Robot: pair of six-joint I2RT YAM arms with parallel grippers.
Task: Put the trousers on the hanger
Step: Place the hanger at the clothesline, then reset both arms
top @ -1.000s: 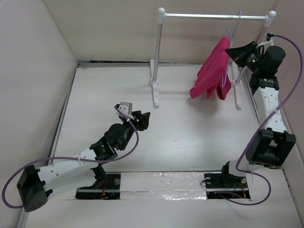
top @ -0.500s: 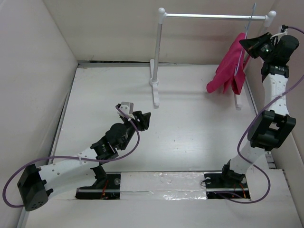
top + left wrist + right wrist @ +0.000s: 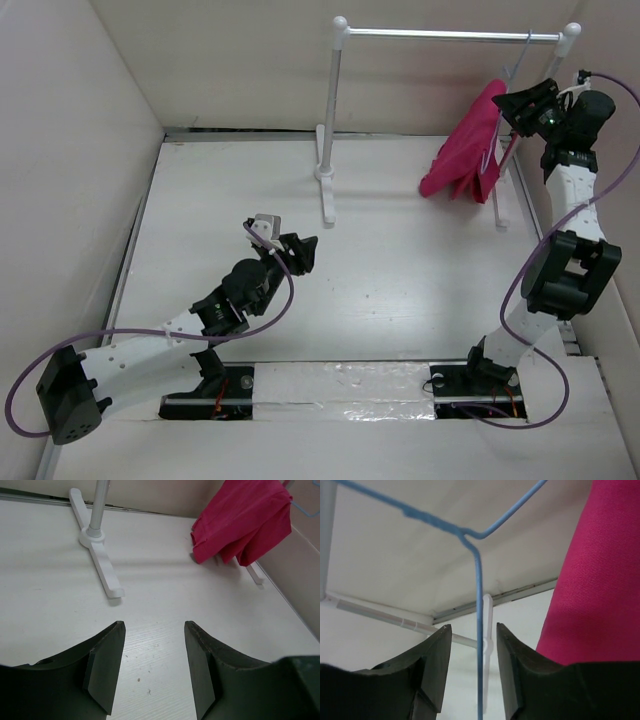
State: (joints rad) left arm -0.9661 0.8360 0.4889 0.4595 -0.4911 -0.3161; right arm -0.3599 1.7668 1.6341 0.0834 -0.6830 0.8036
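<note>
The magenta trousers [image 3: 465, 150] hang folded over the thin blue wire hanger [image 3: 521, 52], whose hook sits at the right end of the rack's silver bar [image 3: 440, 35]. My right gripper [image 3: 514, 104] is raised just right of the trousers. In the right wrist view the hanger's wire [image 3: 479, 630] runs straight down between the jaws of my right gripper [image 3: 474, 635], which stand apart with a gap on each side; the trousers [image 3: 602, 580] fill the right. My left gripper [image 3: 301, 251] is open and empty well above the table, seen in its wrist view [image 3: 154, 626] facing the trousers [image 3: 245, 520].
The white-poled rack [image 3: 336, 110] stands at the back, its left foot [image 3: 100, 560] ahead of my left gripper. Walls close the left, back and right sides. The table [image 3: 400, 270] between the arms is bare white.
The right arm moved the hanger and trousers right along the bar, then eased down and back left. Its jaws, shut on the wire before, now stand apart. The left arm has not moved.
</note>
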